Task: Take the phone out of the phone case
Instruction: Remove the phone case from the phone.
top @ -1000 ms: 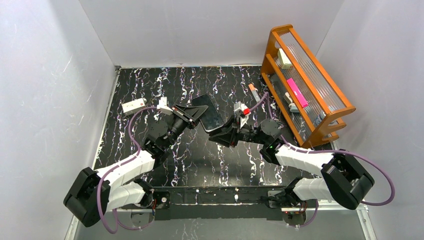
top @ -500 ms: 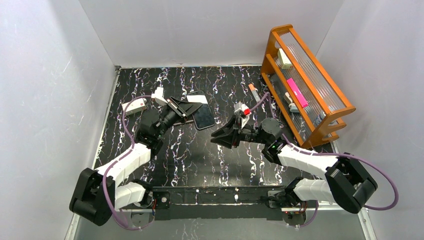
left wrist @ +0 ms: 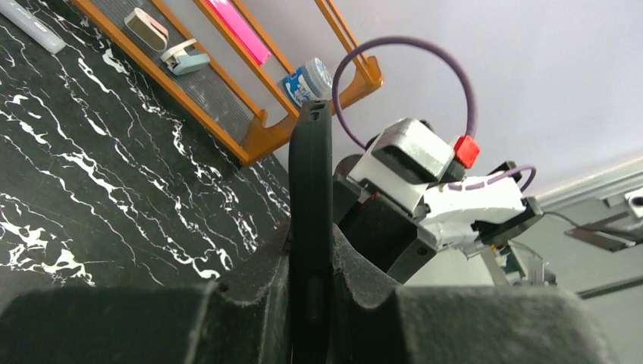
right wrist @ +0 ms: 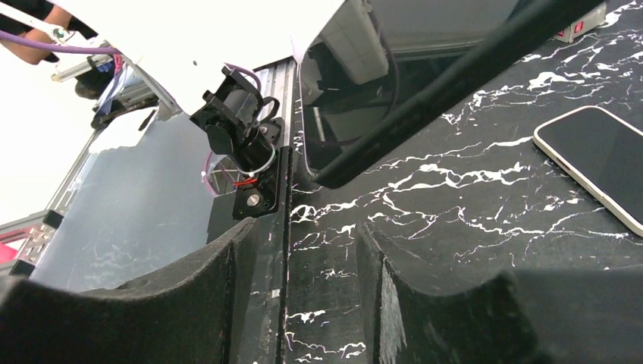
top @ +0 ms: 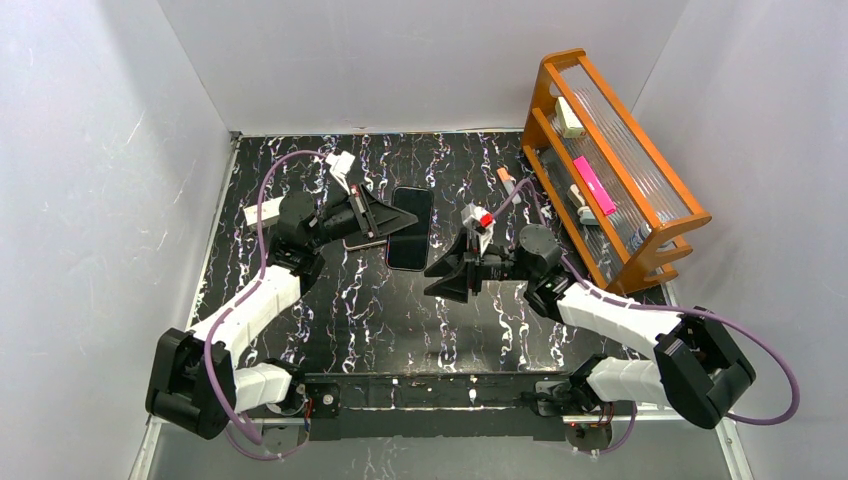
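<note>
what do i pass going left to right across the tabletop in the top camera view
white box → phone lying flat → left fingers, clamped on the phone case → right fingers, open → orange rack

No writing, label, brand or number can be read anywhere.

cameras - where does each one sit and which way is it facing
top external: above and behind the bases, looking down on the table; left arm and right arm show whole.
left wrist: on the left arm, facing the rack and right arm; left fingers clamp the case.
right wrist: on the right arm, looking low across the table toward the left arm; right fingers parted.
shared: top and right wrist both show the phone.
</note>
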You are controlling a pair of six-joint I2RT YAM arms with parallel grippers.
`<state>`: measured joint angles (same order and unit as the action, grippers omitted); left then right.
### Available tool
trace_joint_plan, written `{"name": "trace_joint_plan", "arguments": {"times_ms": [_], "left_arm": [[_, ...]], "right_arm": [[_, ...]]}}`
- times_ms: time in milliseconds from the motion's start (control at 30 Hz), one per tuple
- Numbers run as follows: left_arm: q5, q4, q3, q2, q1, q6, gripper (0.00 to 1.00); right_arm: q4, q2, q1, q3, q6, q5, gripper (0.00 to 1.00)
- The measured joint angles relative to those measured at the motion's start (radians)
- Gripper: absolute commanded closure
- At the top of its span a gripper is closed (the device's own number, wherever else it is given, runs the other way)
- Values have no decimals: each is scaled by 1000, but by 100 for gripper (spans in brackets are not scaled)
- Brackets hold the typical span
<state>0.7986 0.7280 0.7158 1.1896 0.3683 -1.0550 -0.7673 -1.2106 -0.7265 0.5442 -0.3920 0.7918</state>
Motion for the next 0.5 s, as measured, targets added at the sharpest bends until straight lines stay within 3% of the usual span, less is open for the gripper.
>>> {"name": "trace_joint_plan", "arguments": {"times_ms": [500], "left_arm": [[70, -58, 20, 1, 0, 68, 100]], "right_arm": [[-31, -90, 0, 98, -31, 113, 45]]}}
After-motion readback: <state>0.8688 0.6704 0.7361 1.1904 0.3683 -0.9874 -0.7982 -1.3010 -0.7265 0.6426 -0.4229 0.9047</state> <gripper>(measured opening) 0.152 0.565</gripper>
